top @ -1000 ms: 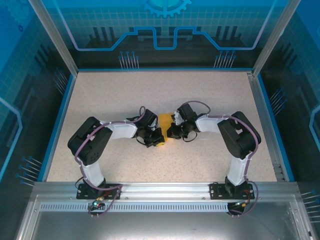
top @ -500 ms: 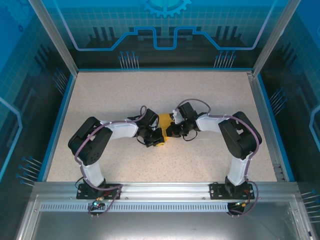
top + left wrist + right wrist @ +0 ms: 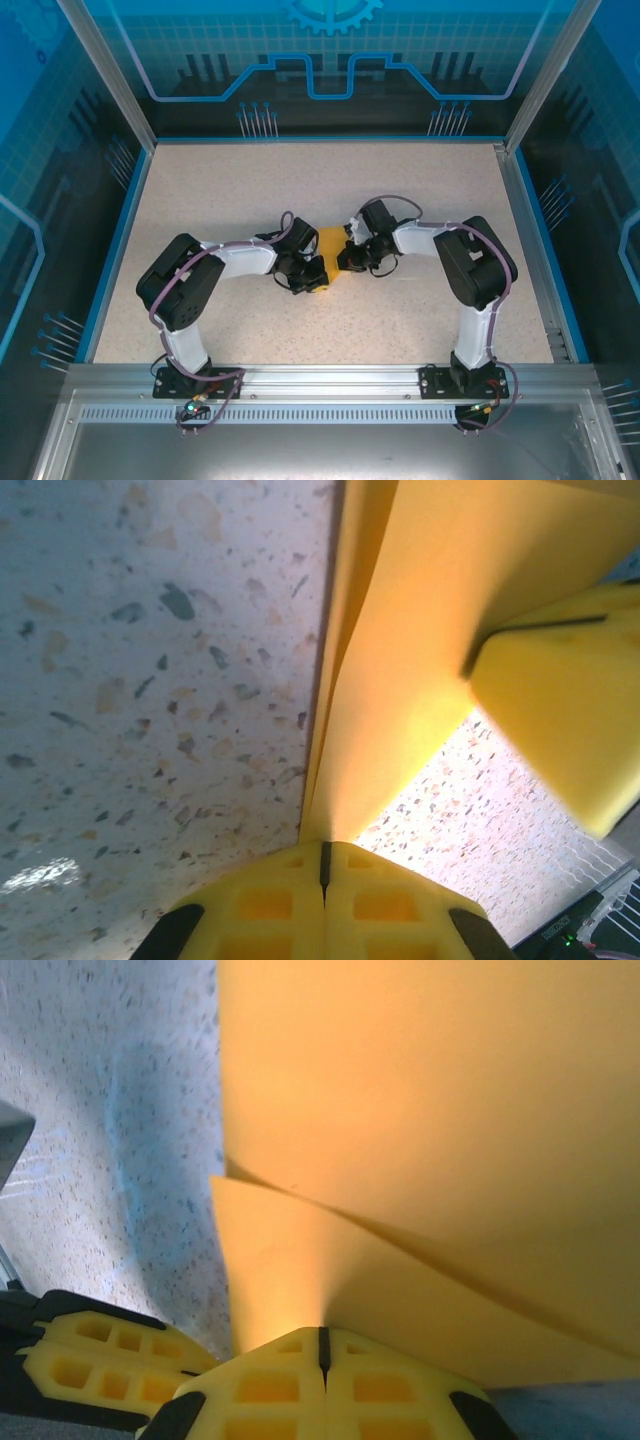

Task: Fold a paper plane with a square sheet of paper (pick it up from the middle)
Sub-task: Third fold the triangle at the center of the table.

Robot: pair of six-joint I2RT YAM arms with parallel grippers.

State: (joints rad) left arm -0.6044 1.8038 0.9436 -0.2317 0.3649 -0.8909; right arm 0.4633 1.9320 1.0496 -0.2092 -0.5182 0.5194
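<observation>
**Two Grippers Pinch Folded Orange Sheet at Mid-Counter**

The bright-orange sheet of paper (image 3: 330, 243), creased into overlapping layers, sits between the two arms near the middle of the speckled counter (image 3: 330, 185). The left wrist view shows the paper (image 3: 420, 630) rising from the left gripper (image 3: 323, 858), whose yellow fingertips are pressed together on its edge. The right wrist view shows a folded flap and a broad panel of the sheet (image 3: 430, 1110) spreading from the right gripper (image 3: 322, 1345), likewise clamped tight on the paper. From above, the left gripper (image 3: 312, 277) and right gripper (image 3: 349, 262) face each other, just beside one another, with the sheet between them.
</observation>
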